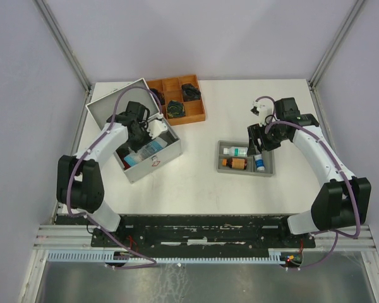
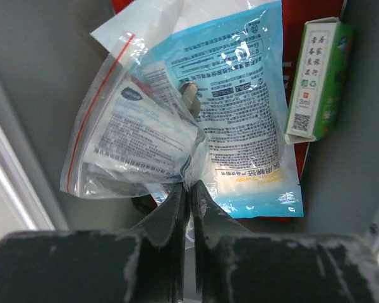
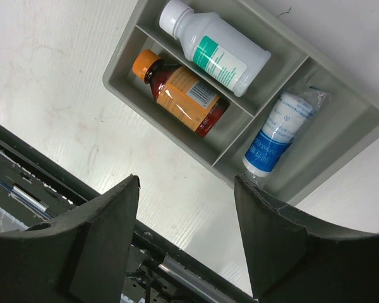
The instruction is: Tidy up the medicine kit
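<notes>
Silver-grey aluminium medicine kit partly filling beneath your near-clenched left gripper; bottles waiting in shallow grey plastic tray below your released right gripper.

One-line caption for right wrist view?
Open right gripper above grey tray with white bottle, amber bottle and wrapped roll.

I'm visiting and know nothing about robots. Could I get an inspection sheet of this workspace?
Surface: white table, faintly scuffed.
Job's things: medicine kit open, lid back; holds clear zip bag, blue pouch, green-white box.
Clutter: wooden tray with dark items; grey tray with white bottle, brown bottle, bandage roll.
Grippers: left gripper nearly closed inside kit, at zip bag's corner; right gripper open above grey tray, empty.
Cables: purple cables run along both arms.
Surroundings: pale walls, metal frame posts.
</notes>
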